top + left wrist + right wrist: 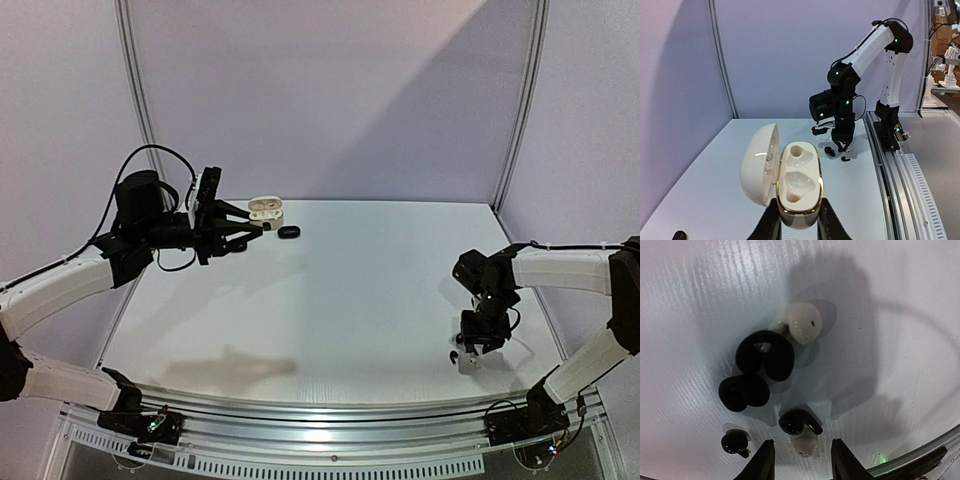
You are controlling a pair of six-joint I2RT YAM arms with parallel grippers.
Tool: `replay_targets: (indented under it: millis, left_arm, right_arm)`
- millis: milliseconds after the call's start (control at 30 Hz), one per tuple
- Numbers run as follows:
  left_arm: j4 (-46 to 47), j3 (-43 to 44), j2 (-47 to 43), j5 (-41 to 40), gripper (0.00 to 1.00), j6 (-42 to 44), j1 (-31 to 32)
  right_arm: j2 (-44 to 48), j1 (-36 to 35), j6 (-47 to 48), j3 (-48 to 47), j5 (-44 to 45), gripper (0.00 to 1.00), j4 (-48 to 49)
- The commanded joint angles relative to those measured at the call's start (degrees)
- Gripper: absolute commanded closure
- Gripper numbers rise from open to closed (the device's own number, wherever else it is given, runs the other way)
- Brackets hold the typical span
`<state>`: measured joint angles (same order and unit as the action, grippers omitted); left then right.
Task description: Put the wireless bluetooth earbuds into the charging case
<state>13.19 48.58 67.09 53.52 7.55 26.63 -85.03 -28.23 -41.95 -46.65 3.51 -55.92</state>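
- The left gripper [799, 214] is closed to a narrow gap on the near end of the case [800, 180], and its fingers [769, 226] press against the case on both sides.
- The case is open. Two cream wells inside a gold rim face the wrist camera, and the lid [759, 165] is swung out to one side, past the finger there.
- In the top view this gripper [245, 226] is up above the table [350, 300], with the case [266, 209] at its tips.
- A small dark thing [289, 232] lies on the table just past the tips, to their right. I cannot tell what it is.
- The right gripper [802, 447] points down at the table with its jaws partway open.
- The earbuds [797, 421] lie in a cluster right under and just ahead of that gripper.
- A whitish bud [804, 446] sits between the fingertips with a gap on each side, so neither finger [764, 462] touches it.
- A black bud lies just ahead of the whitish one, touching it.
- A smaller black bud [734, 442] lies just outside one finger.
- Farther ahead, two larger rounded black pieces [765, 355] and a white bud [802, 322] are bunched together, touching.
- Whether the fingertips rest on the table cannot be told.
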Motion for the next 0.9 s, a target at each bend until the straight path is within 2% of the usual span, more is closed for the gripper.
replay_targets:
  millis: [0,167,467,867]
  left_arm:
    - [0.47,-0.6,-0.44,0.25,1.0,1.14,0.53]
    - [0.5,-0.65,-0.29,0.31,1.0,1.27,0.53]
    - [0.28,-0.76,-0.38,0.29,1.0,1.51,0.53]
    - [-0.04,-0.93,-0.47,0.43,1.0,2.29,0.53]
  right_arm:
    - [0.65,-1.25,0.17,0.8,-0.02,0.62,2.7]
    - [-0.16,-1.65,-0.04,2.47,-0.69,0.72,2.66]
    - [0.16,-1.82,0.15,2.88,-0.75,0.77,3.16]
    - [-1.09,-2.81,2.35,2.41,-0.48,0.73,2.16]
